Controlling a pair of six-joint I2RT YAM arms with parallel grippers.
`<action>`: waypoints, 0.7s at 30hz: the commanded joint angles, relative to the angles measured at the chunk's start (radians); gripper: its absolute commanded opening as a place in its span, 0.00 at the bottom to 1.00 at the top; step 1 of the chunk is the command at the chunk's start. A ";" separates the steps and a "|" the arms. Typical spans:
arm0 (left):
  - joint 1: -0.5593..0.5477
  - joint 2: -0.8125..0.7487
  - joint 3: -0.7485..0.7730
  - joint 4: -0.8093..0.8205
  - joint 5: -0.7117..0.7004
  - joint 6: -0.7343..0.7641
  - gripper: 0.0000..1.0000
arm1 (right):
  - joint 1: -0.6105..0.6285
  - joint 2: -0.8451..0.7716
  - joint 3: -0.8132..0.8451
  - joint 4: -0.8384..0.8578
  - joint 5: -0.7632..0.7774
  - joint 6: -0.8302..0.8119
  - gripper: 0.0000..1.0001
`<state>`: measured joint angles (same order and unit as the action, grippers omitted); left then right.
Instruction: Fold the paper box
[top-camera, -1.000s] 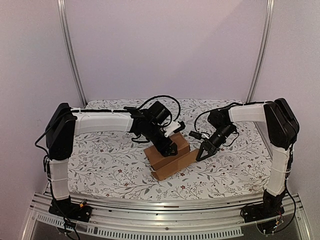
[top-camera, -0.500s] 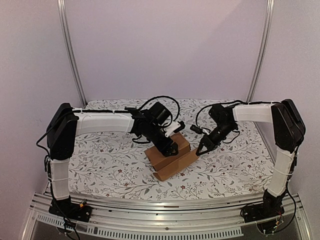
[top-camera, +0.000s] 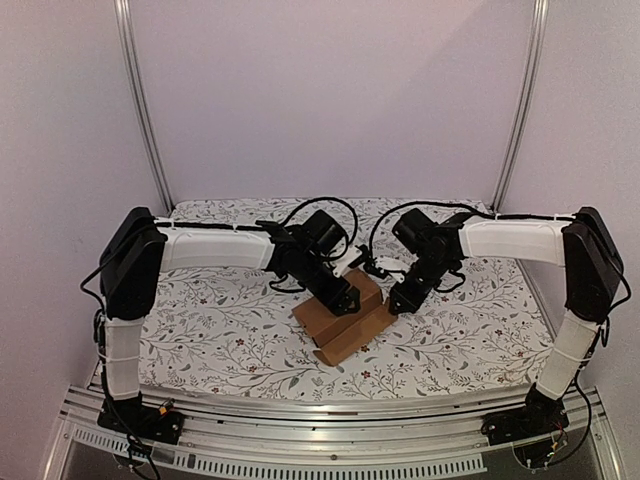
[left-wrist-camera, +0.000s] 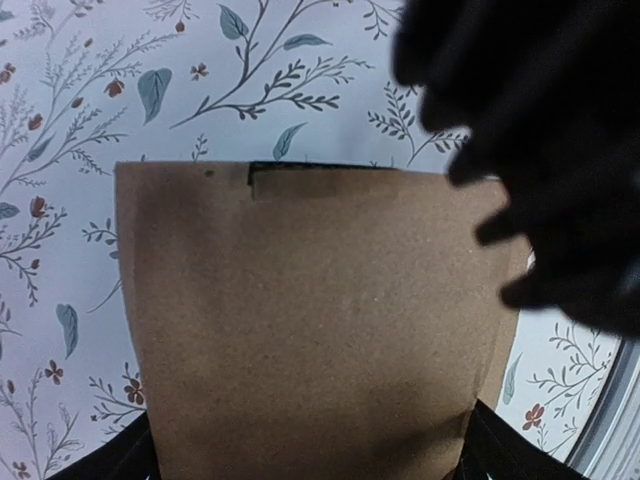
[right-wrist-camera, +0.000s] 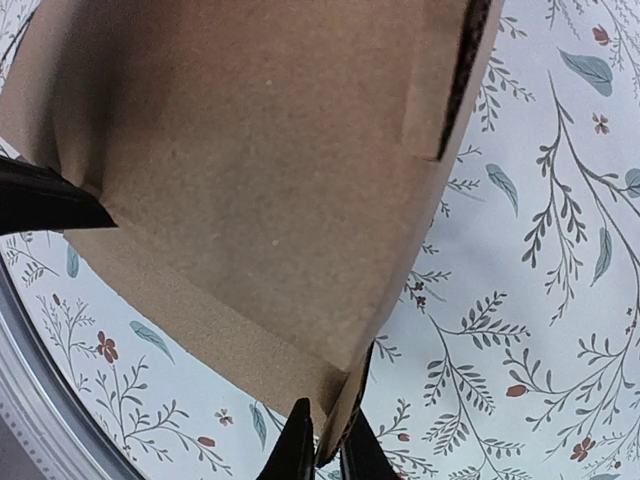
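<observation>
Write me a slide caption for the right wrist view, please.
Right gripper pinches a corner of the box over the floral cloth.

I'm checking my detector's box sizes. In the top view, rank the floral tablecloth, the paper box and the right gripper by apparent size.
1. floral tablecloth, largest by far
2. paper box
3. right gripper, smallest, with its dark tip at the box's edge

Soft, even light filled the overhead view. Up close, the box (left-wrist-camera: 300, 330) darkened toward its bottom edge; a black, unfocused blur covered the left wrist view's upper right corner.
</observation>
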<state>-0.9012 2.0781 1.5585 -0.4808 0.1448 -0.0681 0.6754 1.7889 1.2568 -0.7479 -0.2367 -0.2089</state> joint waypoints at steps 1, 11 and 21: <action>0.003 0.046 -0.003 0.071 -0.008 -0.055 0.80 | 0.041 -0.038 -0.016 0.029 0.004 -0.049 0.08; 0.001 0.050 -0.051 0.134 -0.011 -0.045 0.80 | -0.010 -0.072 -0.063 0.048 -0.262 -0.054 0.21; -0.001 0.037 -0.087 0.147 -0.018 0.001 0.79 | -0.254 -0.039 -0.073 0.032 -0.485 -0.005 0.26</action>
<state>-0.9031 2.0945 1.5211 -0.3843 0.1371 -0.0887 0.5201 1.7386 1.1965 -0.7204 -0.5884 -0.2436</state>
